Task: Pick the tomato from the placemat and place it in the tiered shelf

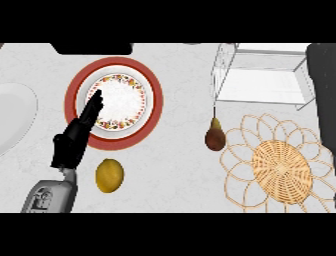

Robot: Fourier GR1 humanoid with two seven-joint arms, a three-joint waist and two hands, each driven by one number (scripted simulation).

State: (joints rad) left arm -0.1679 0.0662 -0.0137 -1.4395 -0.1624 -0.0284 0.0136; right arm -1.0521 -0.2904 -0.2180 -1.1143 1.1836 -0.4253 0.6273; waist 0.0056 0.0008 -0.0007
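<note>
1 placemat [278, 170] front right | 1 tiered shelf [263, 75] back right | tomato hidden | 1 patterned plate [123, 102], 1 white plate [1, 120] left edge | 1 yellow fruit [110, 175], 1 brown fruit [214, 137] | left hand [79, 137] fingers straight over patterned plate | right hand [332, 75] right edge, state cannot be told

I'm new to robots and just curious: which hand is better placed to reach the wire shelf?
The right, probably. Its right hand looms at the view's right edge beside the tiered shelf and placemat; the left hand lies over the plate, far away.
</note>
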